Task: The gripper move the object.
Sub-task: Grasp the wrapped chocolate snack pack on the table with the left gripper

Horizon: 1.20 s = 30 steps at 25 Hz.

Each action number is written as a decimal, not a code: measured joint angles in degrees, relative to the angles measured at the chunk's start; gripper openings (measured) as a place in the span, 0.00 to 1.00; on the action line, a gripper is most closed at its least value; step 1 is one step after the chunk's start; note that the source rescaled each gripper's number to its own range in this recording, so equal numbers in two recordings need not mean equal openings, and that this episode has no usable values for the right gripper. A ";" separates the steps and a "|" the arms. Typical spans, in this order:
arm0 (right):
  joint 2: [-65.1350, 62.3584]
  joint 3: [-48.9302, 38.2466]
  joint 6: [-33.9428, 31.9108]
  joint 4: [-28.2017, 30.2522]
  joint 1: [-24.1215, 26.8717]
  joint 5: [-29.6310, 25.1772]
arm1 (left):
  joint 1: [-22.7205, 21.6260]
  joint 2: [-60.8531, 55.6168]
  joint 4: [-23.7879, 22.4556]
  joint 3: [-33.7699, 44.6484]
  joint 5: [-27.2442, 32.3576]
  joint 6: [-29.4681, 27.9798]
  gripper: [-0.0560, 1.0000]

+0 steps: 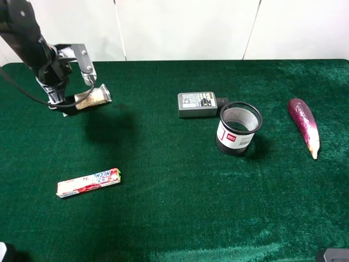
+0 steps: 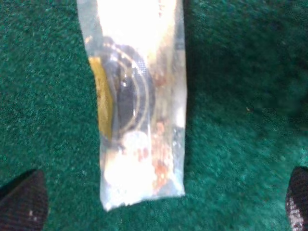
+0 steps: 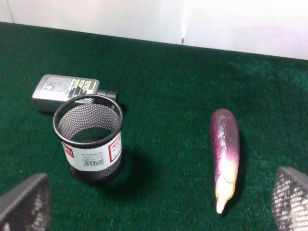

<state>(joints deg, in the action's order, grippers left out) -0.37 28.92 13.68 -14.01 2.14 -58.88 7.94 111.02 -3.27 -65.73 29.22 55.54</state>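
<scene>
**Exterior high view.** At upper left the left gripper (image 1: 82,95) stands at the snack bar (image 1: 97,96). One silver finger plate is above the bar in the frame and the other is below-left, and the bar's far end juts to the right. This view does not show whether the bar rests on the green cloth (image 1: 174,218) or sits just clear of it. Well apart from it lie a white bar (image 1: 89,182) at lower left, a grey bottle with a black cap and a mesh cup (image 1: 240,128) near centre, and an aubergine (image 1: 304,124) at right.

**Left wrist view.** The dark fingertips (image 2: 21,204) occupy the lower corners with cloth visible between each and the wrapper, so the jaws are spread wide and grip nothing. The bar runs up the middle of the frame, blurred. Only its lower crimped end lies level with the fingertips, slightly nearer the left-hand one.

**Right wrist view.** The right gripper (image 3: 158,204) is likewise wide apart and empty, above cloth between cup and aubergine. The snack bar is absent from this view.

**Hazard.** If the jaws close from this position, they would probably pinch only the crimped end. The crinkly film is likely slippery, so the bar could pivot, droop or slide free on lifting. Because the bar sits off-centre, one finger would touch first and might push it askew.
</scene>
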 joint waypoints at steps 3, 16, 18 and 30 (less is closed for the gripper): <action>0.00 0.00 0.00 0.00 0.00 0.00 | 0.00 1.67 -0.89 0.00 -2.06 0.17 1.00; 0.00 0.00 0.00 0.00 0.00 -0.05 | 0.00 8.09 -1.29 -3.14 -3.41 0.23 0.96; 0.00 0.00 0.00 0.00 0.00 -0.05 | 0.00 8.20 -1.22 -3.14 -3.28 0.23 0.94; 0.00 0.00 0.00 0.00 0.00 -0.06 | 0.00 8.19 -1.28 -3.14 -3.00 0.23 0.05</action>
<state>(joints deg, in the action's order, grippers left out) -0.37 28.92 13.68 -14.01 2.14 -58.94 7.94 119.21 -4.54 -68.87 26.22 55.78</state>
